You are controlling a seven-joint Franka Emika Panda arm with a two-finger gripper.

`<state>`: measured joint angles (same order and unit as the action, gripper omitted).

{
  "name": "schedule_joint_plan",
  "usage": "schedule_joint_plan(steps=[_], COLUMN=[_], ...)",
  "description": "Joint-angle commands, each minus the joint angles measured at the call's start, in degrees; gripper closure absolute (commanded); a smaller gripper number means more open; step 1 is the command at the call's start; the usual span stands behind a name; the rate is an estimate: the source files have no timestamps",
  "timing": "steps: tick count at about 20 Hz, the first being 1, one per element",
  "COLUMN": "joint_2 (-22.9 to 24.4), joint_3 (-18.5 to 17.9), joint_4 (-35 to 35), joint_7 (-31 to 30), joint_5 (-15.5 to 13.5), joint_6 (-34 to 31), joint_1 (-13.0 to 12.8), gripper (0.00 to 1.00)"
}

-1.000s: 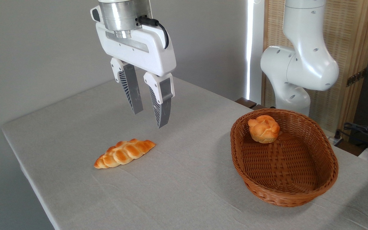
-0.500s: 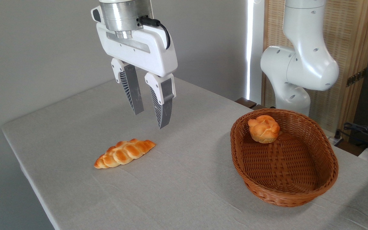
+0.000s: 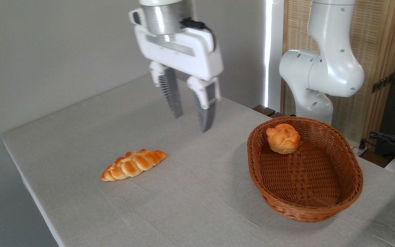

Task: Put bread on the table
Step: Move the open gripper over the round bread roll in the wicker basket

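Flat on the table [image 3: 197, 206] at left, a long braided loaf [image 3: 134, 164], well apart from everything else; above and to its right, hanging in the air with nothing held, the gripper [image 3: 190, 122], jaws parted by a moderate gap, slightly blurred; further right, resting on the cloth, a brown wicker basket [image 3: 307, 206]; inside at its far end, against the wall, the bread [image 3: 283, 138].

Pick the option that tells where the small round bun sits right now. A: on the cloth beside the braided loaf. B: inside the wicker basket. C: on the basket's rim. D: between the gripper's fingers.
B: the bun rests inside the wicker basket, near its far end.
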<state>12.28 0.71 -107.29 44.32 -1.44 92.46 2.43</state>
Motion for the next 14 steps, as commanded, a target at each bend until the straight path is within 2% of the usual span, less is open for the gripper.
schedule_joint_plan(steps=[1,2,3,4,7,11,14], joint_2=[12.6,16.3,18.2,20.1,24.8,35.0,35.6], joint_3=[0.5,3.7,6.4,8.0,10.7,11.0,9.3], joint_4=[-15.0,-19.6,-22.1,-24.4,-30.8,-41.8,-43.5], joint_7=[3.9,6.7,7.5,7.6,7.6,9.2,10.0], joint_5=[-0.3,-2.0,-2.8,-2.8,-2.8,-2.9,-2.8], joint_6=[1.5,1.5,1.5,1.5,2.3,5.2,5.0], joint_1=[3.1,9.1,12.4,13.8,14.2,14.0,12.0], gripper=[0.0,0.0,0.0,0.0,0.0,0.0,0.0])
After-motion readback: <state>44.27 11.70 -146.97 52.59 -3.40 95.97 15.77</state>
